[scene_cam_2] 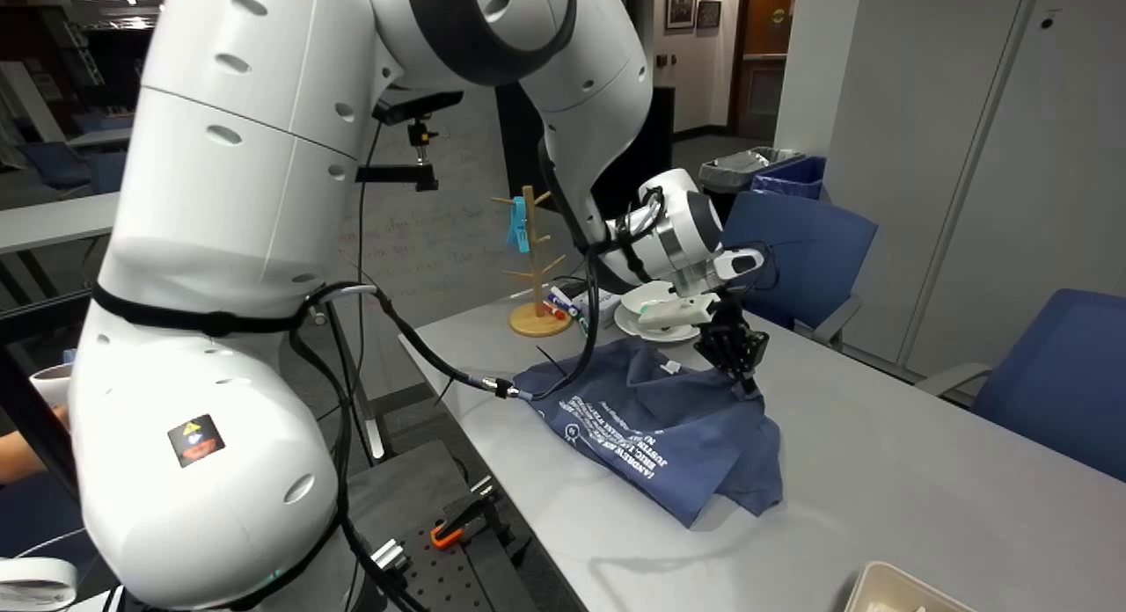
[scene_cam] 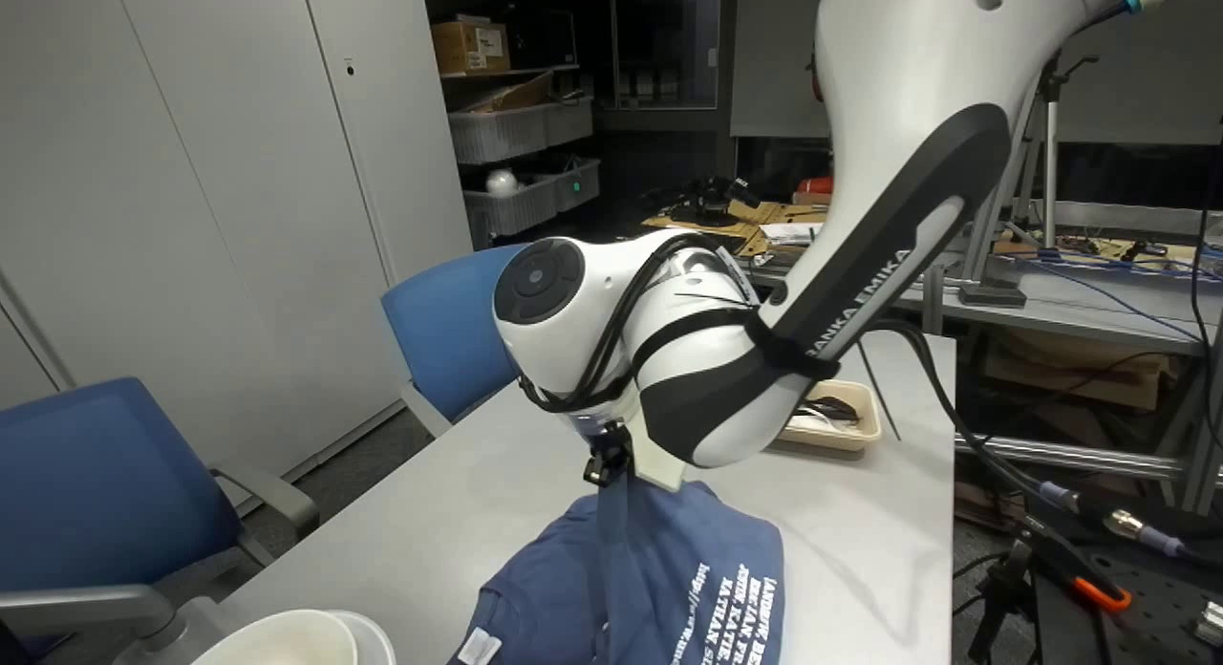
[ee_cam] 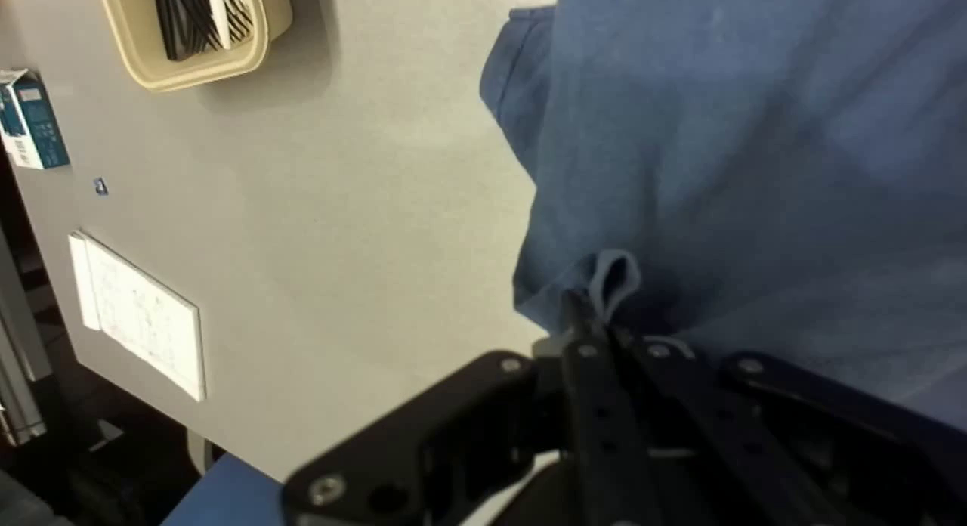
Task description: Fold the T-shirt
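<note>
The T-shirt (scene_cam: 683, 550) is blue with white lettering and lies bunched on the table, partly folded over itself. It also shows in an exterior view (scene_cam_2: 704, 454), with its collar and white tag toward the plates. My gripper (ee_cam: 597, 326) is shut on an edge of the shirt. A small loop of cloth sticks out between its fingertips in the wrist view, where the shirt (ee_cam: 718, 156) fills the right side. In both exterior views the gripper (scene_cam: 610, 464) (scene_cam_2: 746, 379) holds this edge raised above the table, and cloth hangs down from it. The arm hides part of the shirt.
A tan container (ee_cam: 204, 71) with black and white utensils stands on the table. White dishes (scene_cam_2: 660, 331), markers (scene_cam_2: 563, 302) and a wooden stand (scene_cam_2: 539, 322) are beyond the shirt. A white pad (ee_cam: 143, 307) and a small box (ee_cam: 45, 125) lie on the table. Blue chairs (scene_cam: 459, 311) line one side.
</note>
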Controlling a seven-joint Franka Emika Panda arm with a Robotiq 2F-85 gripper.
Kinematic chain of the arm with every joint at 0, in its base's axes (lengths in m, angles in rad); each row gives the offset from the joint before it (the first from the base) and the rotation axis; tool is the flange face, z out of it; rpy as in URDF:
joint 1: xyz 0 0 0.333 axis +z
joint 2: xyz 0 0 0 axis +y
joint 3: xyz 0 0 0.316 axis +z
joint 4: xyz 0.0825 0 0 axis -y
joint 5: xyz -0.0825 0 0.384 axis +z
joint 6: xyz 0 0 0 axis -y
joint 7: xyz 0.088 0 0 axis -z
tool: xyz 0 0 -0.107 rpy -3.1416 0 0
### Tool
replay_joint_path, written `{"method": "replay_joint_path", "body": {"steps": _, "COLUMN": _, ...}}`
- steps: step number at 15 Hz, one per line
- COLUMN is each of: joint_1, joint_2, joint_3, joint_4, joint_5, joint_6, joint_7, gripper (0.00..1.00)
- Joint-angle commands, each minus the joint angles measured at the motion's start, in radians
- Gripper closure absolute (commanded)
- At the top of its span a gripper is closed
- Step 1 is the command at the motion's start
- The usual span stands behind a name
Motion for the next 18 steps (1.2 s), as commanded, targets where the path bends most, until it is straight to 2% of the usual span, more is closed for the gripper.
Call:
{"method": "replay_joint_path", "body": {"steps": 1, "joint_1": 0.009, "joint_2": 0.058, "joint_3": -0.045, "joint_4": 0.084, "joint_5": -0.014, "joint_6": 0.054, "joint_7": 0.153, "gripper": 0.99}}
{"method": "replay_joint_path", "body": {"steps": 6, "joint_1": 0.01, "joint_2": 0.097, "joint_3": -0.074, "joint_4": 0.129, "joint_5": -0.009, "joint_6": 0.08, "joint_7": 0.272, "gripper": 0.99}}
{"method": "replay_joint_path", "body": {"steps": 7, "joint_1": 0.007, "joint_2": 0.101, "joint_3": -0.067, "joint_4": 0.133, "joint_5": 0.005, "joint_6": 0.074, "joint_7": 0.277, "gripper": 0.79}}
{"method": "replay_joint_path", "body": {"steps": 8, "joint_1": 0.0, "joint_2": 0.1, "joint_3": -0.056, "joint_4": 0.128, "joint_5": 0.017, "joint_6": 0.069, "joint_7": 0.26, "gripper": 0.71}}
{"method": "replay_joint_path", "body": {"steps": 14, "joint_1": 0.008, "joint_2": 0.053, "joint_3": -0.049, "joint_4": 0.054, "joint_5": -0.006, "joint_6": 0.117, "joint_7": 0.25, "gripper": 0.26}}
{"method": "replay_joint_path", "body": {"steps": 16, "joint_1": -0.012, "joint_2": 0.022, "joint_3": -0.012, "joint_4": 0.001, "joint_5": 0.034, "joint_6": 0.143, "joint_7": 0.193, "gripper": 0.1}}
{"method": "replay_joint_path", "body": {"steps": 18, "joint_1": -0.03, "joint_2": -0.009, "joint_3": 0.037, "joint_4": -0.064, "joint_5": 0.099, "joint_6": 0.143, "joint_7": 0.109, "gripper": 0.0}}
